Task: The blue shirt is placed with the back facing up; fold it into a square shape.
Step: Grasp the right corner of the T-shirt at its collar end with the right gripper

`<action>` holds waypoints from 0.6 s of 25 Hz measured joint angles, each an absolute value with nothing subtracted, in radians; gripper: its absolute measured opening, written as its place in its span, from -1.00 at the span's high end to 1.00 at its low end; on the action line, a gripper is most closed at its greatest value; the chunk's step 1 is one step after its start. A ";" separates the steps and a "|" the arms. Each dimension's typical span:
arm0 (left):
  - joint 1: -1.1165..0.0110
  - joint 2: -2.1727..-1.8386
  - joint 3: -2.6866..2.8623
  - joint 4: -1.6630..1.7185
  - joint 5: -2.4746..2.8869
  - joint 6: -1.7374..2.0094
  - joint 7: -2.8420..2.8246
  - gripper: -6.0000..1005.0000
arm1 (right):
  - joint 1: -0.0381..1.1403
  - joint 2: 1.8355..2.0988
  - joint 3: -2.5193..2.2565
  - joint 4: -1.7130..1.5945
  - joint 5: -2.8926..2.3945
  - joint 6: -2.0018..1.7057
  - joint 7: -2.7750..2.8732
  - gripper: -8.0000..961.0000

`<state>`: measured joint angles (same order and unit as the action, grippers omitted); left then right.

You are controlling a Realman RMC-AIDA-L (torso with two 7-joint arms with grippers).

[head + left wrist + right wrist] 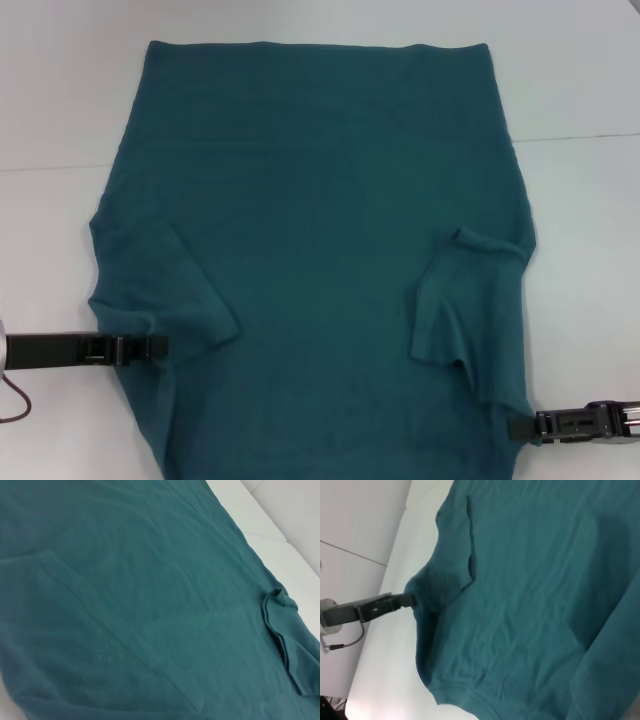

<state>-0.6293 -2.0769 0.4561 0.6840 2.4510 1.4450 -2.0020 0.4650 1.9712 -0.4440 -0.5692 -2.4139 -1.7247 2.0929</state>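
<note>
The left gripper [160, 348] lies low at the near-left edge of the blue shirt [320, 210], its tip touching or tucked into the cloth just beneath the folded-in left sleeve; its fingers are closed, most likely on the fabric, and the right wrist view [412, 600] shows the same tip buried in the bunched edge. The right gripper [515, 425] sits likewise at the near-right side seam, below the right sleeve, which is folded inward and rumpled; its fingers are hidden. The shirt lies flat on the white table [60, 100], back up, both sleeves turned in over the body. To do this step well, I judge that both grippers should take the side edges at matching heights and move together, keeping the cloth taut so the folded sleeves do not slip out and the new crease runs straight. The shirt's long axis runs away from the robot, straight hem at the far end, collar end nearest.
</note>
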 joint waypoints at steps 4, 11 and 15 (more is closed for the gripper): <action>-0.630 -2.077 0.456 0.683 2.451 1.443 -2.001 0.95 | 0.463 1.970 -0.421 -0.569 -2.406 -1.749 2.085 -0.84; -0.630 -2.078 0.456 0.683 2.451 1.442 -1.999 0.95 | 0.462 1.969 -0.408 -0.566 -2.398 -1.765 2.080 -0.84; -0.629 -2.078 0.454 0.682 2.451 1.442 -1.999 0.95 | 0.460 1.969 -0.412 -0.562 -2.418 -1.742 2.089 -0.84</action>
<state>-0.6285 -2.0785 0.4543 0.6825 2.4511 1.4418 -1.9987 0.4596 1.9691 -0.4122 -0.5617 -2.4176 -1.7420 2.0891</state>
